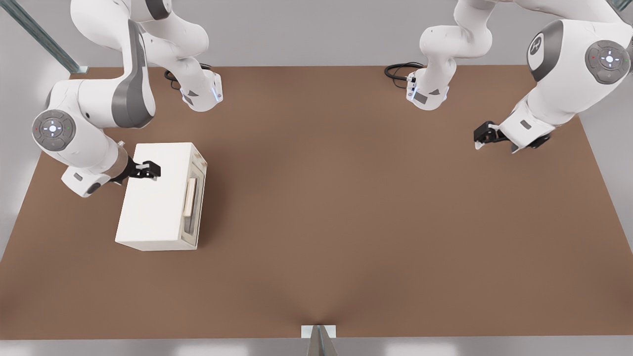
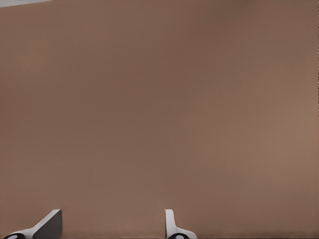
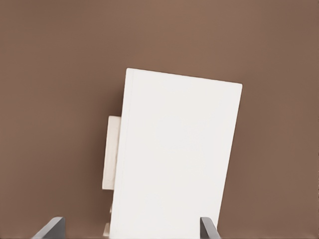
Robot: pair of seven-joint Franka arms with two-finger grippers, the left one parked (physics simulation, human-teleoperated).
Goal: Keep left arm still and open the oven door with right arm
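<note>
The white box oven point(image 1: 156, 195) stands on the brown table at the front view's left. Its door point(image 1: 196, 210) faces the front view's right and is shut, with the pale wooden bar handle point(image 1: 190, 197) across it. The right arm point(image 1: 94, 118) reaches over the oven from the left. My gripper point(image 1: 146, 169) hangs above the far part of the oven's plain top, open, with nothing between its fingers. In the right wrist view the oven's top point(image 3: 174, 159) fills the middle, the handle point(image 3: 110, 152) juts out at one side, and the two fingertips point(image 3: 50, 229) stand wide apart.
The brown table point(image 1: 346, 222) stretches to the front view's right of the oven. The other arm point(image 1: 559, 89) hangs over the far right of the table. Black cables point(image 1: 400, 71) lie by the arm bases at the back edge.
</note>
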